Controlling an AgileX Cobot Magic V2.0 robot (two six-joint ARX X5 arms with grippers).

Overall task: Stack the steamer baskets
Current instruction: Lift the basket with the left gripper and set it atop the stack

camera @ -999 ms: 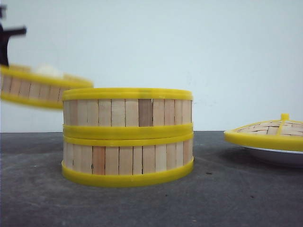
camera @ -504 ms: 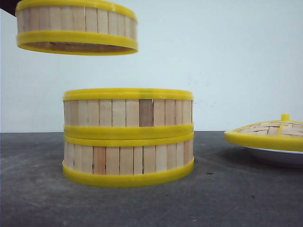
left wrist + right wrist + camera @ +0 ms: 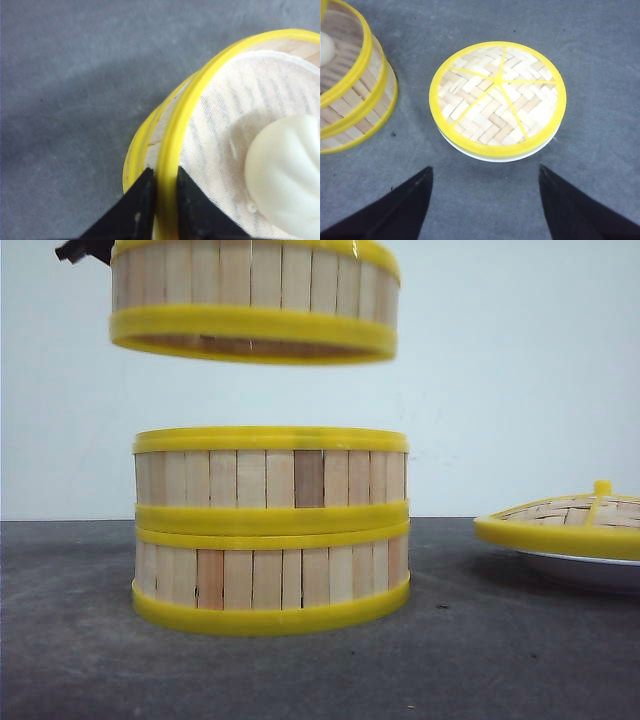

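A: On the left?
B: Left gripper (image 3: 161, 187) clamped on the yellow rim of a raised steamer basket (image 3: 254, 298), held in the air above a stack of two baskets (image 3: 270, 528) on the dark table (image 3: 80, 660), clearly apart from it. Inside the raised one, a white bun (image 3: 285, 175) on cloth liner (image 3: 220, 125).

A: And rightward?
B: Woven lid (image 3: 497, 97) resting on a white plate (image 3: 580, 570). Right gripper (image 3: 485, 205) spread wide, holding nothing, near the lid.
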